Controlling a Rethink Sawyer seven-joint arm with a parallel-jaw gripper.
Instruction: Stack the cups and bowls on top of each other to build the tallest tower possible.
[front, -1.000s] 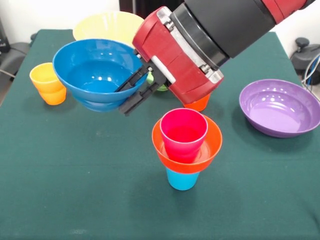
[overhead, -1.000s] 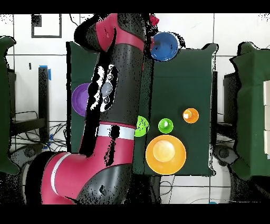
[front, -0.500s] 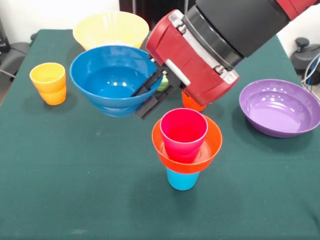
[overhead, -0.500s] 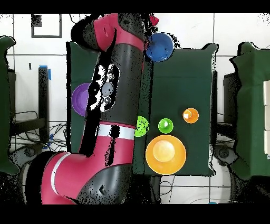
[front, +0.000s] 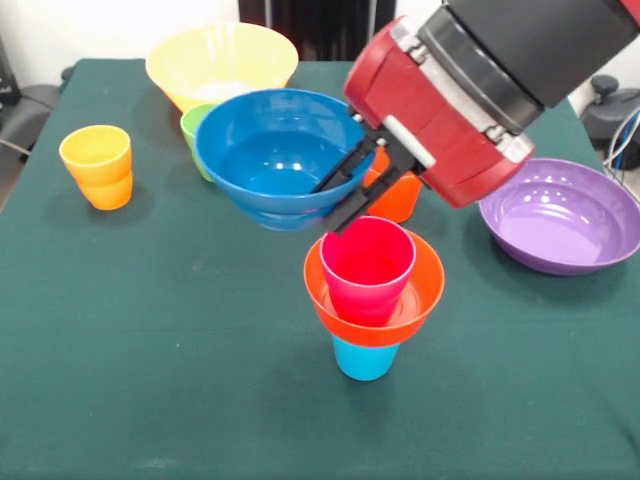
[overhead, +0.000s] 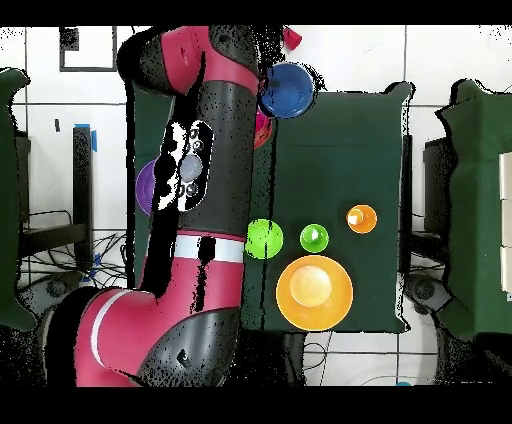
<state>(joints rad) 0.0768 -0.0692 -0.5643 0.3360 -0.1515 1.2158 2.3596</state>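
— The pincer (front: 345, 195)?
— Clamped on the right rim of the blue bowl (front: 275, 155), held off the desk (front: 150, 340) at frame centre.
— Nearest the camera?
— The tower (front: 372, 290): magenta cup in an orange bowl atop a light blue cup, lower centre.
— Farther back?
— Yellow-orange cup (front: 96, 165) left, purple bowl (front: 560, 215) right, yellow bowl (front: 220, 60) at top.

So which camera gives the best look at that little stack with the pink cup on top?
The front view: the magenta plastic cup sits in the orange plastic bowl on the light blue cup. Overhead, the arm hides nearly all of the stack but a magenta sliver.
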